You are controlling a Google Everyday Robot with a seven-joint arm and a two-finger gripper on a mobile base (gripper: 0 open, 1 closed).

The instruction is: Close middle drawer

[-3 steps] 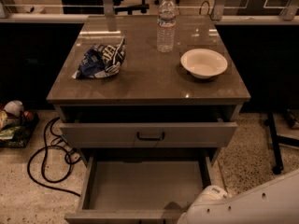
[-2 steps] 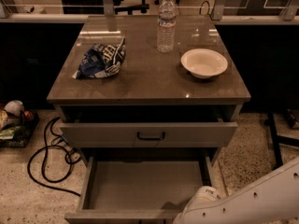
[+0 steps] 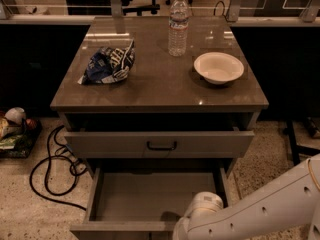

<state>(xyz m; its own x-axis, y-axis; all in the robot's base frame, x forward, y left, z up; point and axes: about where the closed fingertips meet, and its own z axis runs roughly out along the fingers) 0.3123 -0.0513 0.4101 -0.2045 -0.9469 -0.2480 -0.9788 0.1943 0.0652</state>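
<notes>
The middle drawer [image 3: 155,196] is pulled far out below the top drawer, and its plain grey inside is bare. Its front edge [image 3: 120,229] lies at the bottom of the view, and its handle is out of view. My white arm [image 3: 260,204] reaches in from the lower right. Its rounded wrist [image 3: 202,206] hangs over the drawer's front right corner. My gripper lies past the wrist, under the bottom edge of the view, and does not show.
The top drawer [image 3: 160,144], with a black bar handle [image 3: 161,146], stands slightly open. On the cabinet top [image 3: 160,91] are a water bottle [image 3: 178,25], a white bowl [image 3: 218,67] and a blue chip bag [image 3: 108,63]. Black cables [image 3: 52,164] lie on the floor at the left.
My arm has shifted a little to the left along the middle drawer's front. The middle drawer has moved in slightly.
</notes>
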